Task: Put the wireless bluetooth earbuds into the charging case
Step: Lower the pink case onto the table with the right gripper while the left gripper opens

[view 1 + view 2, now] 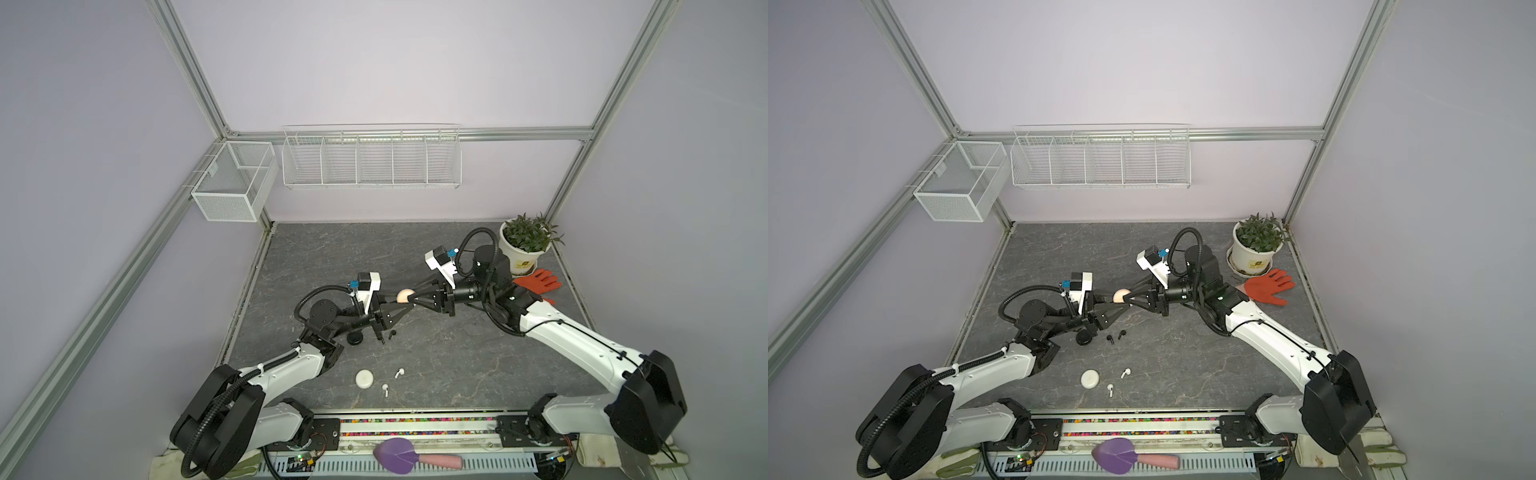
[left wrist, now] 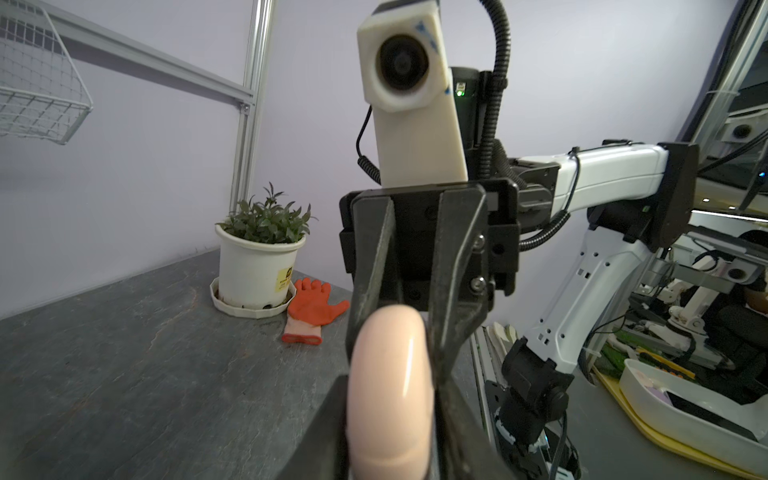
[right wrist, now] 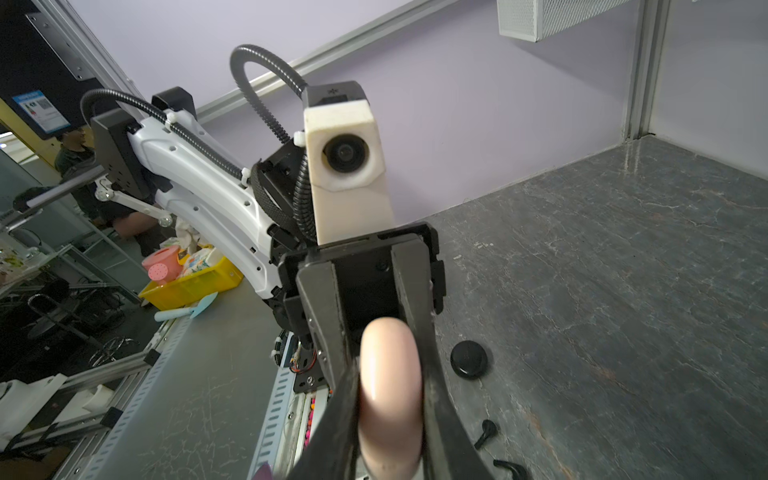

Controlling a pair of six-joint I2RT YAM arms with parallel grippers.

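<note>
Left arm: my left gripper (image 1: 398, 303) is just left of centre in a top view, jaws narrow about the near end of the pale pink case (image 1: 404, 295). I cannot tell whether they press it or stand just clear.
Black set: black case (image 1: 355, 338) and black earbuds (image 1: 391, 333) lie on the table (image 1: 457, 353) just below that gripper in the frame. If the held case falls, it could scatter them.
White set: white case (image 1: 365, 379) and white earbuds (image 1: 400, 372) lie at lower middle, the buds loose beside their case and not yet inserted.
Held item: the pale pink case is in mid-air at centre and looks closed. Its glossy, rounded shell is likely to squirt out of a light pinch.
Right arm: my right gripper (image 1: 416, 297) is clamped narrow on the far end. If that hold is shallow and the left lets go, the case could tip or drop.
Unseen: no pink earbuds in any view.
</note>
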